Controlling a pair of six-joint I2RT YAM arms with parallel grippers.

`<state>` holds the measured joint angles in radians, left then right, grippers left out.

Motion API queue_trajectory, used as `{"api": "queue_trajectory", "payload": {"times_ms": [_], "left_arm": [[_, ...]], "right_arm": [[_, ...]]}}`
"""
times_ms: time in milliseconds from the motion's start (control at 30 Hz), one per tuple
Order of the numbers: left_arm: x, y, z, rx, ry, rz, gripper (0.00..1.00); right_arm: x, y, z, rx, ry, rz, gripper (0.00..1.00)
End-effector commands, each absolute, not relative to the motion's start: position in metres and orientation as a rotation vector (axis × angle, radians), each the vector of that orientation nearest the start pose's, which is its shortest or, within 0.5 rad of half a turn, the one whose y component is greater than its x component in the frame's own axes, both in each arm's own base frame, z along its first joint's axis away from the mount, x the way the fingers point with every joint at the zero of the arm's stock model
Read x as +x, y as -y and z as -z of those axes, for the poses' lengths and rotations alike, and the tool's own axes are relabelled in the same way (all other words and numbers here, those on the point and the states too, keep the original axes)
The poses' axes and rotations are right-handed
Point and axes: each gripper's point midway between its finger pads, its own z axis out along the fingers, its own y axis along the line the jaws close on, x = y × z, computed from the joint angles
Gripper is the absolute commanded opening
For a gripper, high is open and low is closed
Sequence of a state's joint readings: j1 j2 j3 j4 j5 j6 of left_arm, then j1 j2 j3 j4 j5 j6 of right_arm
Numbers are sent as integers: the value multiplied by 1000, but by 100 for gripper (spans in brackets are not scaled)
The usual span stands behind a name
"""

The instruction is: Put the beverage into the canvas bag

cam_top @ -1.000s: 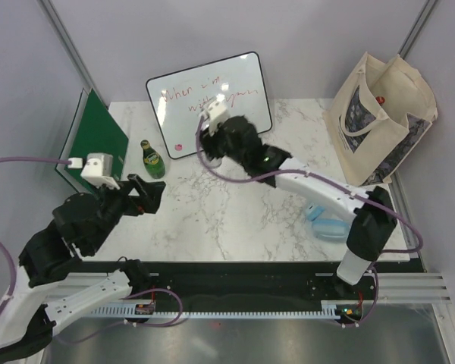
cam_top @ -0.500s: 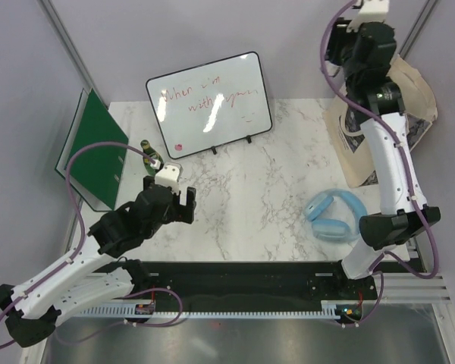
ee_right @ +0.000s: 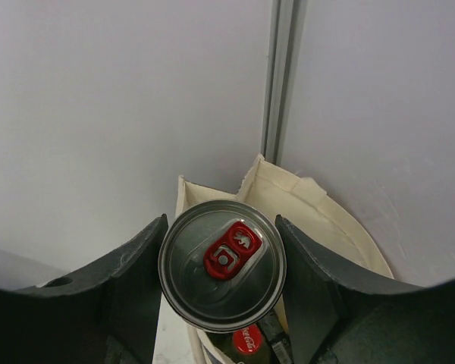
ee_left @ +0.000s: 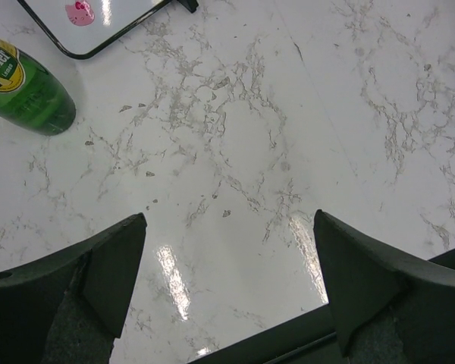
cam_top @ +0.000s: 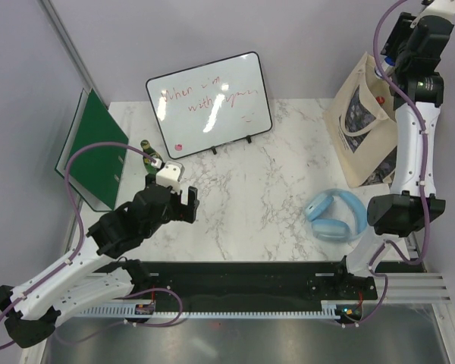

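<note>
My right gripper [ee_right: 222, 269] is shut on a silver beverage can [ee_right: 222, 265] with a red pull tab, both fingers against its sides. It holds the can high over the open mouth of the cream canvas bag [ee_right: 318, 205]. A bottle with a red Coca-Cola cap [ee_right: 247, 339] stands inside the bag. In the top view the right gripper [cam_top: 418, 34] is raised above the bag [cam_top: 379, 114] at the back right. My left gripper [ee_left: 229, 227] is open and empty over bare marble, also seen in the top view [cam_top: 183, 203]. A green Perrier bottle [ee_left: 23, 87] stands beyond it at its left.
A whiteboard [cam_top: 209, 104] with red writing stands at the back. A green folder [cam_top: 92, 148] leans at the left, with the green bottle [cam_top: 146, 149] beside it. Blue headphones [cam_top: 335, 214] lie on the table [cam_top: 273, 174] near the right arm's base.
The right arm has swung from by the whiteboard up and right to above the bag. The left arm shifted toward the table's middle, then stayed still.
</note>
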<state>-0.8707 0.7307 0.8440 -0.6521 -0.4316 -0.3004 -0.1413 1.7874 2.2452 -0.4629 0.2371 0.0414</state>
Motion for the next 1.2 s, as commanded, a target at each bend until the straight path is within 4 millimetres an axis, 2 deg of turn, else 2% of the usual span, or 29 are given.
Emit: {"api": "queue_trajectory", "payload": {"times_ms": [0,200,233,500,533,600,633,700,733,800,867,900,933,1033,1167], "left_arm": [[208,151,-229,363,-1994,290,98],[210,153,-226,372,-1998,277,98],[210,153,-225,374,-2001,272,98],[214,155,-221,389,-2017,254,98],[214,155,-221,388,-2016,251,98],[215,153,-221,379,-2017,248,98],[216,151,-221,372,-2016,244,98],[217,150,-221,367,-2015,243,98],[217,150,-221,364,-2014,244,98],[217,150,-222,365,-2013,248,98],[218,150,-220,365,-2018,247,98],[218,151,-221,365,-2018,255,98],[219,152,-221,367,-2018,259,98],[220,151,-219,363,-2028,260,98],[221,149,-221,352,-2022,268,98]], "right_arm": [[517,120,-513,340,-1443,203,0],[557,136,-477,340,-1466,182,0],[567,137,-465,335,-1473,176,0],[604,141,-423,311,-1480,133,0],[609,141,-410,316,-1501,124,0],[615,142,-401,313,-1497,117,0],[618,141,-385,316,-1521,113,0],[620,144,-372,323,-1532,124,0],[622,144,-359,324,-1549,124,0],[625,144,-351,321,-1550,122,0],[629,144,-332,321,-1584,116,0],[630,143,-328,324,-1588,106,0],[632,142,-315,327,-1609,95,0],[634,137,-295,331,-1633,60,0],[633,132,-282,326,-1648,34,0]]}}
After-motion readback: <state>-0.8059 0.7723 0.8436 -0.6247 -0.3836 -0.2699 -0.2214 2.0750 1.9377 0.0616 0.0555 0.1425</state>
